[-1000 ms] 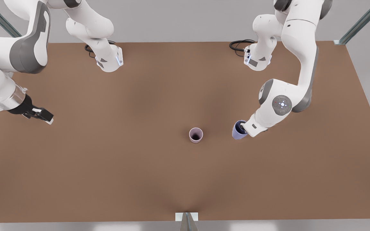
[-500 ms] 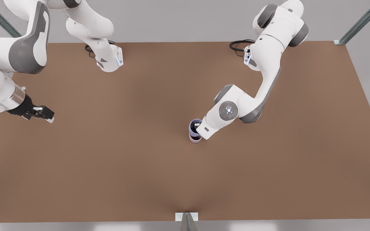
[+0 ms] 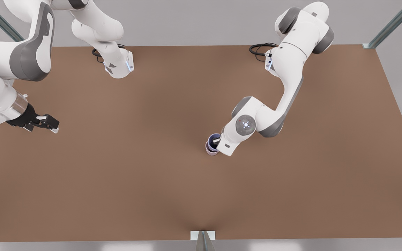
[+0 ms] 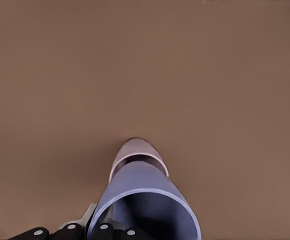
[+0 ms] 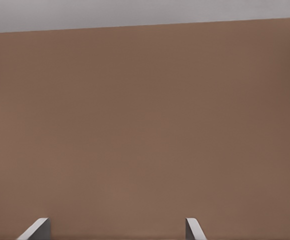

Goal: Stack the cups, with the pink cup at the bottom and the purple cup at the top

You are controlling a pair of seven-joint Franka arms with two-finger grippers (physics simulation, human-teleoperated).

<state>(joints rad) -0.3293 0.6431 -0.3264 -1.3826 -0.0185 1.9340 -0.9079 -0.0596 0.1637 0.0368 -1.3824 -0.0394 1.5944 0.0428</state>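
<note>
The pink cup [image 3: 210, 151] stands upright on the brown table [image 3: 152, 174], a little to the front view's right of centre. The purple cup [image 3: 214, 138] sits right over it, its lower part at the pink cup's mouth; how deep it reaches I cannot tell. My left gripper [image 3: 217, 142] is shut on the purple cup's rim, on the side toward the front view's right. In the left wrist view the purple cup [image 4: 145, 200] hides most of the pink cup [image 4: 135, 149], with the left gripper [image 4: 103, 226] on its wall. My right gripper [image 3: 52, 126] waits open at the front view's far left, and its fingers [image 5: 191, 227] stand apart around nothing.
Both arm bases [image 3: 119, 66] stand at the table's far edge with black cables [image 3: 260, 48] beside them. A small white bracket [image 3: 202, 235] sits at the near edge. Metal frame posts [image 3: 393, 24] rise at the far corners.
The left arm carried the purple cup toward the front view's left, from beside the pink cup to above it, then lowered it onto the pink cup. The right arm barely shifted.
</note>
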